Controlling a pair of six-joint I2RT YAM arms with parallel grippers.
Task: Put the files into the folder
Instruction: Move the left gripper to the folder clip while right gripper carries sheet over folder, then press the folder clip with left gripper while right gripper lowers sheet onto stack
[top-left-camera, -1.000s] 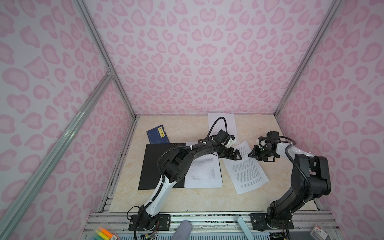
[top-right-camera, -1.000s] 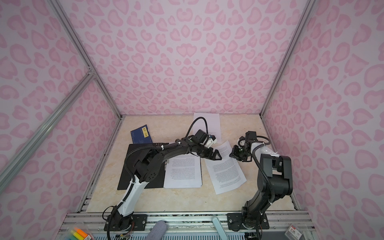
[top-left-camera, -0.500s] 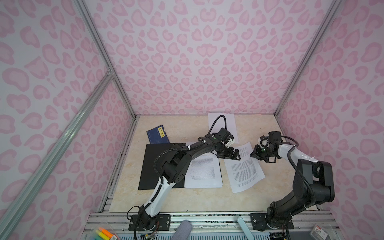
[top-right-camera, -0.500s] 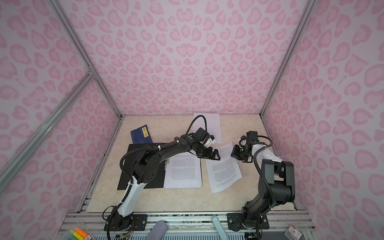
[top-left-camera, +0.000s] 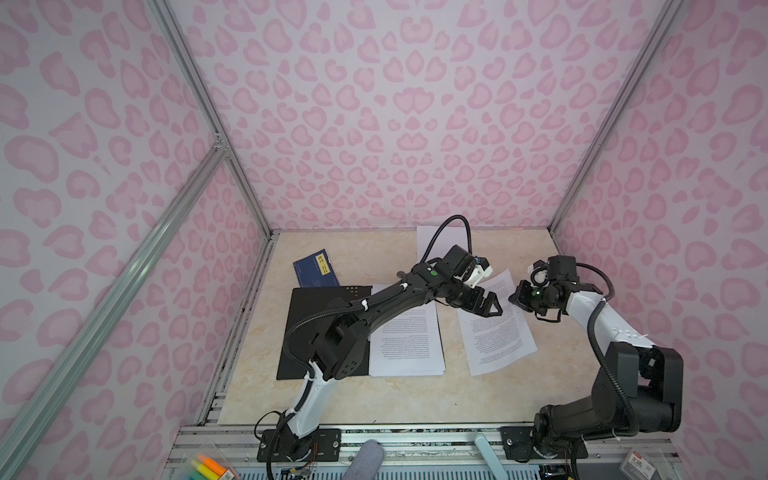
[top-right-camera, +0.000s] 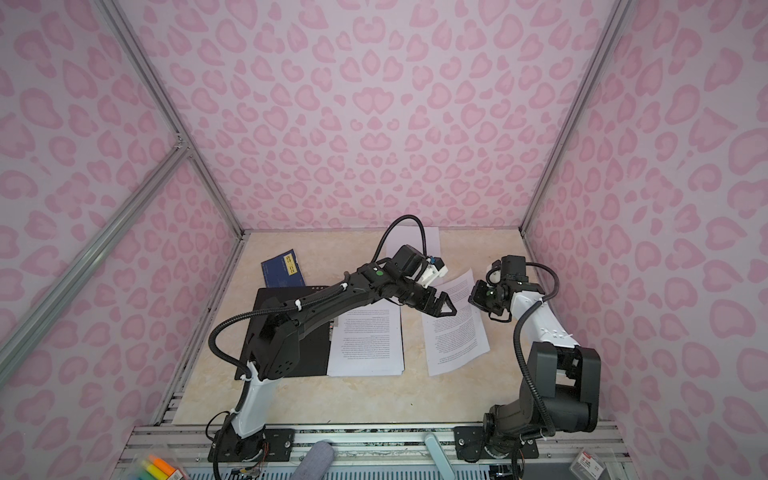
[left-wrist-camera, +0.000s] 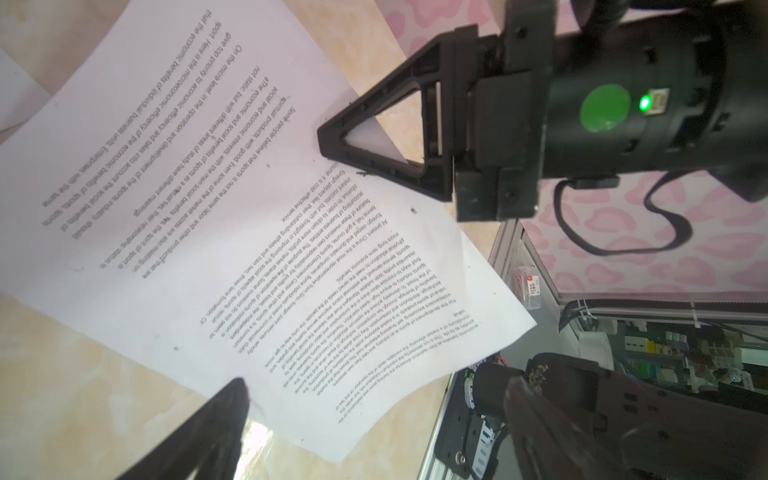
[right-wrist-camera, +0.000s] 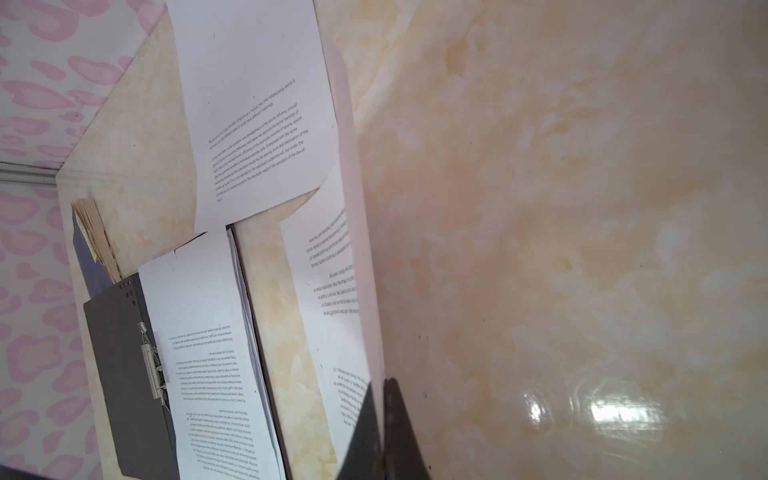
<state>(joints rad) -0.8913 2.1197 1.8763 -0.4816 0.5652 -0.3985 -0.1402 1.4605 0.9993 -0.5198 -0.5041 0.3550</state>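
Sheet (top-left-camera: 494, 332) is pinched by its edge in right gripper (right-wrist-camera: 382, 390) and tipped off table (top-left-camera: 415, 399), likely for dragging toward open folder (top-left-camera: 316, 307) beyond left gripper (top-left-camera: 490, 306), which is spread empty over it.

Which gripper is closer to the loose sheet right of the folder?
Right. The right gripper is shut on one edge of the sheet; the left gripper hangs open over its other side.

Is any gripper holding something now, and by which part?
The right gripper pinches the loose printed sheet by its long edge; left gripper is open, empty.
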